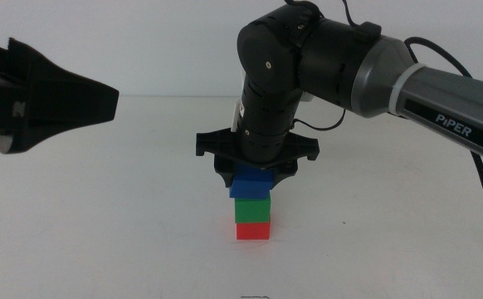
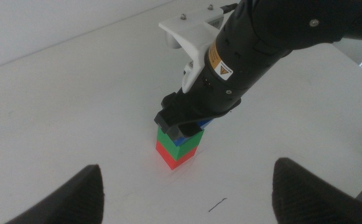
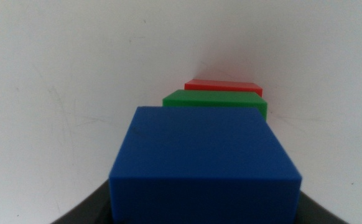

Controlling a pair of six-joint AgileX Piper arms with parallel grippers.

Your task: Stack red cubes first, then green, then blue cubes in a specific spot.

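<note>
3 cubes stacked; right hand (image 1: 255,178) grips blue cube (image 1: 252,184) atop green (image 1: 252,208).

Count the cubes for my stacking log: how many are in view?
3, all in one stack: the red cube on the table, the green cube on it, the blue cube on top, under the right end effector. None seems hidden.

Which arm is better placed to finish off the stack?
Right. Its gripper sits at the blue cube atop green cube and red cube; the left gripper waits, open, off to the side.
</note>
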